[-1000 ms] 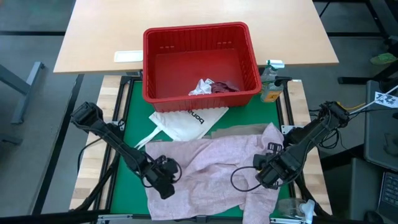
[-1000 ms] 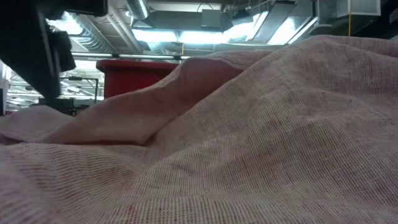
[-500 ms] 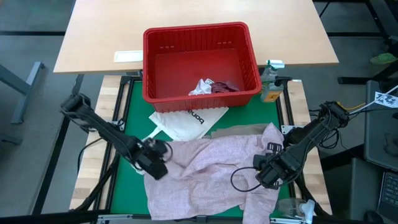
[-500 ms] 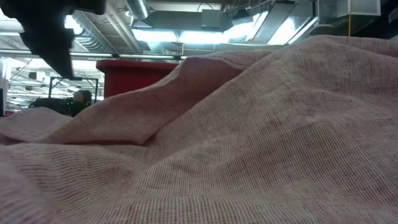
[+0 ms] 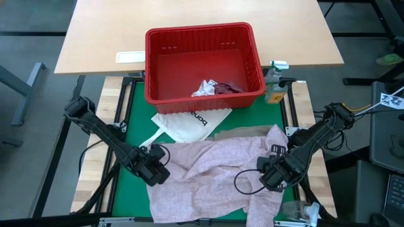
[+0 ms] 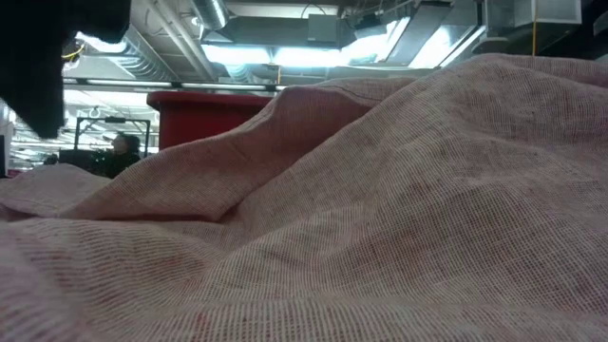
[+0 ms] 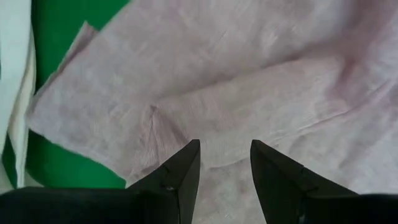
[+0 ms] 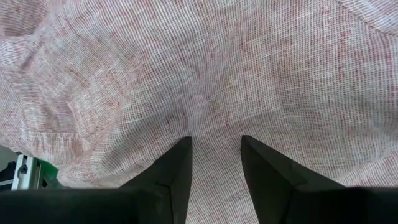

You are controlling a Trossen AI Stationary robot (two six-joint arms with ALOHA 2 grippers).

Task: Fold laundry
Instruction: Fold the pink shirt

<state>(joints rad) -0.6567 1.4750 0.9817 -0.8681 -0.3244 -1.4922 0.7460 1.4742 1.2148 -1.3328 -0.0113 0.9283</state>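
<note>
The mottled pink garment lies spread and rumpled over the green mat of the tabletop, reaching from one claw to the other. The left claw hangs just above the garment's edge, its fingers parted with nothing between them; directly ahead of it runs a folded flap and a corner of cloth, with bare green mat showing off to one side. The right claw sits low over the opposite side of the same garment, fingers likewise apart and gripping nothing, open weave filling everything in front of it. Beyond both claws, farther up the tabletop, lie the white tote bag and the red basket, which holds a small white piece and a maroon piece. The cloth looks thin, light and limp: it will likely sag, drag and bunch if pulled from the middle. A pinch at a hem or corner, such as the flap just ahead of the left claw, seems the better hold for a clean fold.
</note>
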